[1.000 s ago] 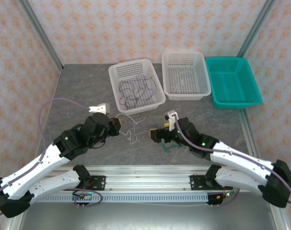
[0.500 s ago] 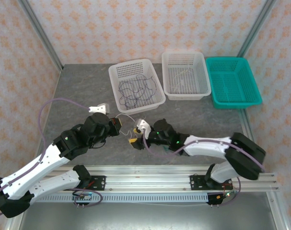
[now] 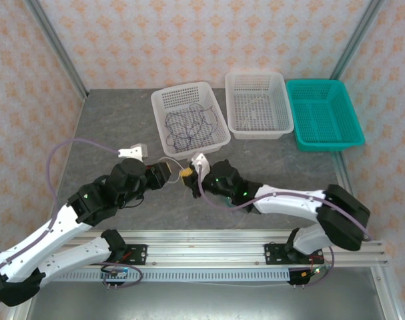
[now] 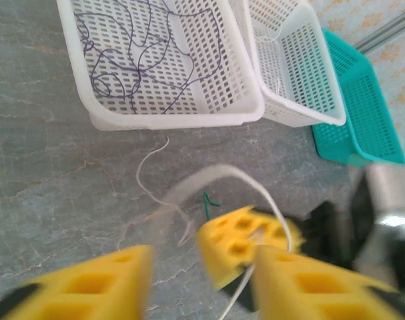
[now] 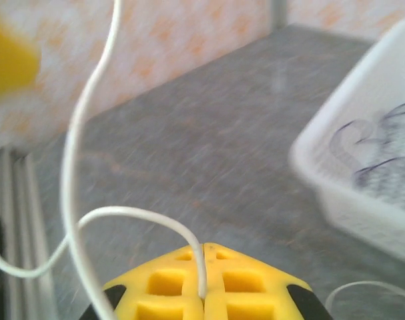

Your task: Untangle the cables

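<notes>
Right wrist: white cable (image 5: pixel 125 209) between fingers (image 5: pixel 163 288) (closed)

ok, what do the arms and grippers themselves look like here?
The left arm and right arm have white shells with black joints, small green lights and a thick lilac cable running along each. The left gripper and right gripper have yellow fingers with square waffle pockets.
</notes>
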Action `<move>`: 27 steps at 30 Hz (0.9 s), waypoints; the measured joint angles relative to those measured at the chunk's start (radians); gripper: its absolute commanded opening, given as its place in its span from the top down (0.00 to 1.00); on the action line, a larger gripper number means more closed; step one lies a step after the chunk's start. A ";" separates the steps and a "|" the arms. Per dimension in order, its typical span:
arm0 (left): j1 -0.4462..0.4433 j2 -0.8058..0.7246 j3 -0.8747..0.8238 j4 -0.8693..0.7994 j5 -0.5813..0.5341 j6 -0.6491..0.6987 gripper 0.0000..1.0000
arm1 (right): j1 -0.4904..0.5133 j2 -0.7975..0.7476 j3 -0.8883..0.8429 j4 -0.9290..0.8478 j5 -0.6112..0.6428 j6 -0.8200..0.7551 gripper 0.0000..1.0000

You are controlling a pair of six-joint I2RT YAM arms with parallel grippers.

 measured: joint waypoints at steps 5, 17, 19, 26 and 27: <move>0.000 -0.066 -0.016 0.013 -0.023 -0.005 0.10 | -0.054 -0.097 0.165 -0.099 0.257 0.030 1.00; 0.000 -0.252 -0.083 -0.013 -0.081 -0.016 0.06 | -0.317 0.204 0.832 -0.302 0.829 0.074 1.00; 0.000 -0.262 -0.092 -0.016 -0.081 -0.018 0.06 | -0.368 0.281 0.938 -0.351 0.856 0.093 1.00; 0.000 -0.262 -0.099 -0.027 -0.076 -0.007 0.04 | -0.500 0.622 1.327 -0.592 0.866 0.229 1.00; 0.000 -0.262 -0.099 -0.028 -0.073 -0.006 0.04 | -0.512 0.669 1.374 -0.639 0.863 0.260 1.00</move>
